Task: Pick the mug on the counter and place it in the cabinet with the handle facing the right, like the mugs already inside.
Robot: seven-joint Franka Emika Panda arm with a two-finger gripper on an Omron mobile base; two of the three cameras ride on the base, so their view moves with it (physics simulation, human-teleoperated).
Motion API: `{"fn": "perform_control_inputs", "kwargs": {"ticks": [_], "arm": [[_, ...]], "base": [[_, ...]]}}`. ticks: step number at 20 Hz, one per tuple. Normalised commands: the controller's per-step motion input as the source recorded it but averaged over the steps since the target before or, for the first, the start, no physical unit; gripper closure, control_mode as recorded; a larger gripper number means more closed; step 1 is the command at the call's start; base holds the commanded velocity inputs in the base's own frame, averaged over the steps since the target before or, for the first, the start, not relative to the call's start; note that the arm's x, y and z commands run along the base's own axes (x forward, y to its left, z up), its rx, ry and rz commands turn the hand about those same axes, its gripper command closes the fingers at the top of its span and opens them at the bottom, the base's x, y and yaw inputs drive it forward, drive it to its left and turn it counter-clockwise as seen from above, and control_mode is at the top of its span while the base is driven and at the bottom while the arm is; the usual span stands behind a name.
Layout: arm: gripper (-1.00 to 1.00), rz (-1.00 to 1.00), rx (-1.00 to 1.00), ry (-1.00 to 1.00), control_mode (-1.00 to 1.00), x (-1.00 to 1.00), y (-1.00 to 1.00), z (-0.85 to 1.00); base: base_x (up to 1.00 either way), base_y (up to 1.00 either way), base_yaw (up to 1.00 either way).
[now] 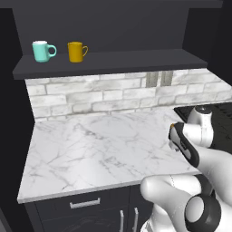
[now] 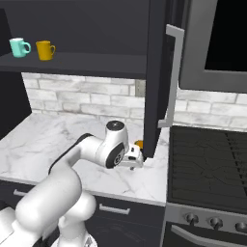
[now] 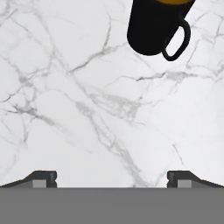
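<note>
The black mug stands on the white marble surface, apart from the claw: in the hand view it sits at the top edge, right of centre, its loop handle toward the right. The claw hangs over bare marble, jaws spread wide and empty. On the cabinet shelf stand a teal mug and a yellow-orange mug.

My feeds are rendered, evenly and softly lit; the counter reads bright, without glare; cabinet recesses stay dim; the mug casts hardly any shadow; slight softness throughout.
</note>
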Motion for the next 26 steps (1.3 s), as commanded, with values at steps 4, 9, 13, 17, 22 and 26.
{"fn": "perform_control_inputs", "kwargs": {"ticks": [4, 9, 13, 17, 22, 26], "arm": [[-1.0, 0.02, 0.0, -0.02, -1.0, 0.08, -0.23, -0.22], [-1.0, 0.05, 0.0, -0.04, -1.0, 0.09, -0.24, -0.04], [-1.0, 0.06, 0.0, -0.02, -1.0, 0.13, -0.24, 0.0], [-1.0, 0.06, 0.0, -0.01, -1.0, 0.21, -0.24, 0.0], [-1.0, 0.04, 0.04, -0.01, -1.0, 0.31, -0.15, 0.0], [-1.0, 0.0, 0.05, 0.0, -1.0, 0.46, -0.11, 0.0]], "base": [[0.0, 0.0, 0.0], [0.0, 0.0, 0.0], [0.0, 0.0, 0.0], [0.0, 0.0, 0.0], [0.0, 0.0, 0.0], [0.0, 0.0, 0.0]]}}
